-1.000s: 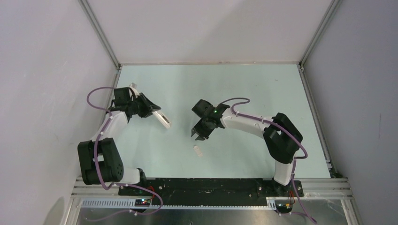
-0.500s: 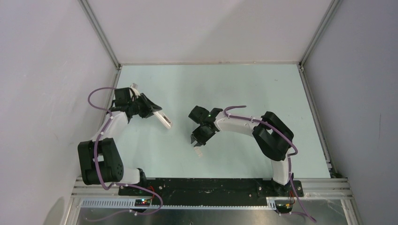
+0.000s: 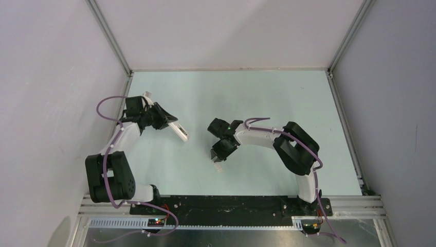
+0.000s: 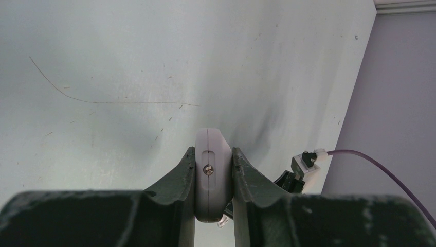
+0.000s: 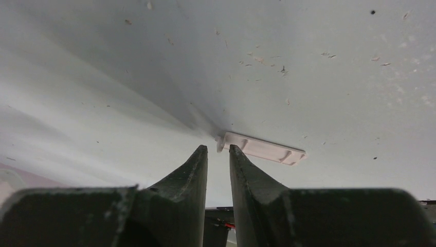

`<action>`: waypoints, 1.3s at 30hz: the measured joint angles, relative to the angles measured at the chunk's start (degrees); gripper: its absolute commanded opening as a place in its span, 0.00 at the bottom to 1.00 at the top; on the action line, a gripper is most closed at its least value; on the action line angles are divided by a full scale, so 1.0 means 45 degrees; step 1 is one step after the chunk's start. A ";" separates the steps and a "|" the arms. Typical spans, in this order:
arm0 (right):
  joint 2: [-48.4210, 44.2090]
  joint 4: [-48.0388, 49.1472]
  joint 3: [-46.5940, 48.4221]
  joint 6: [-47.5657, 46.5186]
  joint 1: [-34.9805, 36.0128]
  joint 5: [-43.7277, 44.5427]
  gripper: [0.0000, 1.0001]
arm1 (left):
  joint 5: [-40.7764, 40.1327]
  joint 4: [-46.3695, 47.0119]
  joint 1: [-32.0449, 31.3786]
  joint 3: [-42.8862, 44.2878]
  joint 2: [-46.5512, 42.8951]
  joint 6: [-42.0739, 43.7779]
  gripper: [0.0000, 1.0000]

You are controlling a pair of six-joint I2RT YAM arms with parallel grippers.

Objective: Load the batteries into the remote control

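Top view: bright, even light from overhead, sharp corner to corner, only faint soft shadows on the pale table (image 3: 257, 92). Left wrist view: remote control (image 4: 212, 175) end in focus, left fingers (image 4: 177, 188) dark and a bit soft up close, broad diffuse shadow on the table just beyond, wall (image 4: 401, 103) at right reads dull purple-grey. Right wrist view: dark shadow wedge runs from upper left down to the white strip (image 5: 262, 148), lower left washes out pale, right fingers (image 5: 185, 180) underexposed, dust specks crisp.
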 measured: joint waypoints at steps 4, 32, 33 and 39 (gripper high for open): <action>0.0015 0.0029 0.0000 0.0029 -0.0044 -0.0005 0.20 | 0.0019 0.0000 0.0000 0.0000 0.0068 -0.0034 0.00; -0.0335 0.0554 0.0000 -0.1273 -0.0325 0.0826 0.00 | 0.0233 0.0000 -0.0160 0.0000 0.0102 -0.0044 0.00; -0.0612 0.0593 0.0000 -0.1496 -0.0418 0.1015 0.00 | 0.0267 0.0000 -0.0233 0.0000 0.0117 -0.0063 0.00; -0.2613 0.1404 0.0005 -0.3245 -0.0962 0.1671 0.00 | 0.0884 0.0073 -0.0821 0.0000 0.0233 -0.0583 0.00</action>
